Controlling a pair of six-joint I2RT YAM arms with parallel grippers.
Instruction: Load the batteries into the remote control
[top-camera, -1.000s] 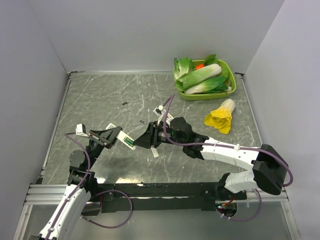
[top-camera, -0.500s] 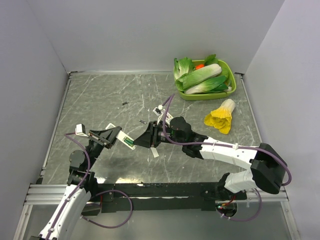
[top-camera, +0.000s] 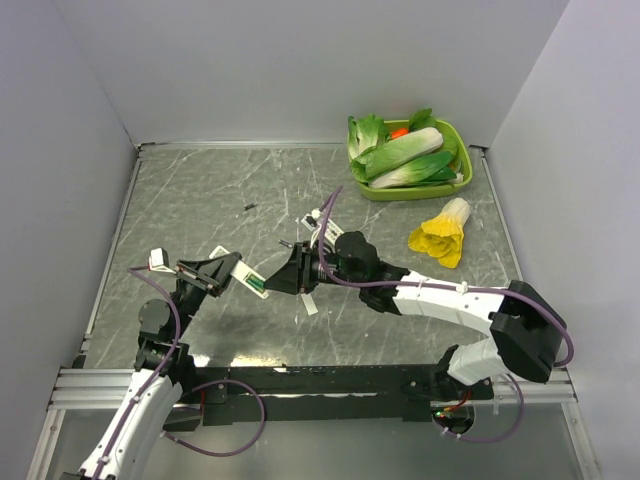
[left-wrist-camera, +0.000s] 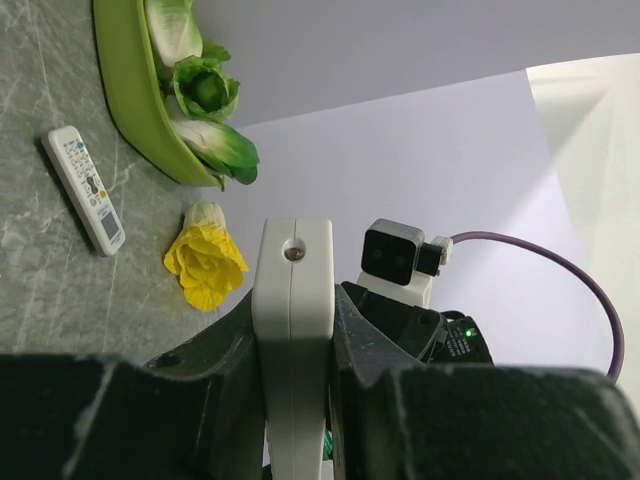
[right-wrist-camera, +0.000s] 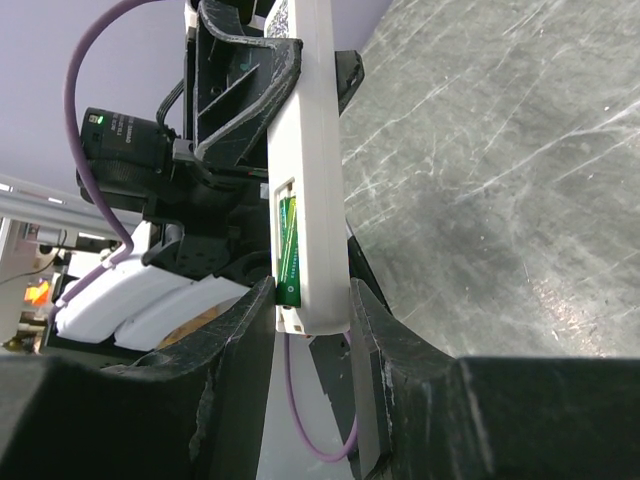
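The slim white remote control (top-camera: 240, 272) hangs above the table with my left gripper (top-camera: 228, 268) shut on its body. In the left wrist view it stands edge-on (left-wrist-camera: 292, 330) between the dark fingers (left-wrist-camera: 215, 370). A green battery (right-wrist-camera: 287, 250) lies in the open rear compartment of the remote control (right-wrist-camera: 318, 170) and also shows from above (top-camera: 261, 287). My right gripper (right-wrist-camera: 310, 300) straddles the free end. Its left fingertip rests on the battery's end and its right fingertip sits against the opposite side. A second green battery lies beside the first.
A wider white remote with coloured buttons (left-wrist-camera: 85, 190) lies on the table. A green tray (top-camera: 458, 186) of leafy vegetables stands at the back right, with a yellow-leafed vegetable (top-camera: 440, 235) beside it. A small white piece (top-camera: 309, 303) lies under the right arm. Dark specks (top-camera: 247, 207) dot the middle.
The right gripper's jaws have narrowed around the remote's end, and the right arm has crept slightly left. The left gripper still holds the remote in the same place.
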